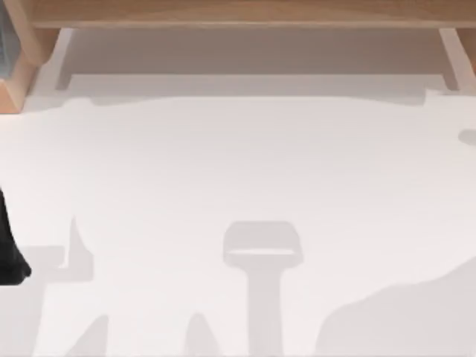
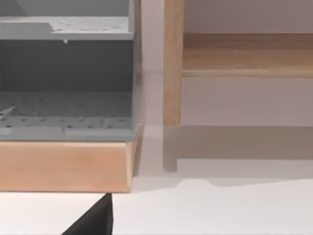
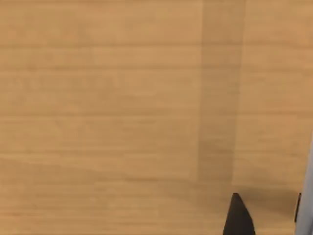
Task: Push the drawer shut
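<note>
White table [image 1: 245,171] stretches across most of my top view, streaked with grey shadows, and a wooden frame [image 1: 245,13] runs along its far edge on pale legs. At the far left edge I see a dark piece of my left arm [image 1: 9,256] low over the table; how its gripper stands I cannot tell. From the left wrist camera, one dark fingertip [image 2: 93,220] pokes in, and ahead of it sits an open grey shelf unit with perforated shelves on a wooden base, close in front of that gripper but not touching it. Just beside the shelf unit is a wooden post [image 2: 173,63], with a wooden rail reaching away from it. Over on the right, my right wrist camera is pressed up near a plain wood-grain surface [image 3: 122,98], with one dark fingertip [image 3: 238,218] showing against it; whether that gripper is wide or narrow I cannot tell either.
</note>
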`<state>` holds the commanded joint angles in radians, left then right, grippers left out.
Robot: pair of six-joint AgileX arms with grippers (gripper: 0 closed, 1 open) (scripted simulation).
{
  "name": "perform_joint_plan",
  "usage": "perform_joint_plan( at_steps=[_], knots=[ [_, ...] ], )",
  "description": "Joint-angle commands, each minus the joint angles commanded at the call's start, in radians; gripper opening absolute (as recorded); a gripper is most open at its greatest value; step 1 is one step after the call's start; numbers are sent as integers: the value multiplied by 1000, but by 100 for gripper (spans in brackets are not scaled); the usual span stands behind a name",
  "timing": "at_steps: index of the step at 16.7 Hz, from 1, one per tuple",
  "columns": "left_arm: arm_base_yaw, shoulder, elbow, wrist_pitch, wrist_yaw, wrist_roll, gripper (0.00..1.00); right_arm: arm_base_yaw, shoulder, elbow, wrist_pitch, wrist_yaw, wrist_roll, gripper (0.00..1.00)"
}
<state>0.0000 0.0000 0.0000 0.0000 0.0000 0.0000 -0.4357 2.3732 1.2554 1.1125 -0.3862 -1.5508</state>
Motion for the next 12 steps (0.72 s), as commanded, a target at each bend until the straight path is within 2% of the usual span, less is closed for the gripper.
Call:
perform_joint_plan(
  at_steps=[6, 12],
  knots=[
    [0, 0, 0, 0, 0, 0, 100, 0, 0, 0, 0, 0, 0, 98],
    [0, 0, 0, 0, 0, 0, 100, 0, 0, 0, 0, 0, 0, 100]
  ],
)
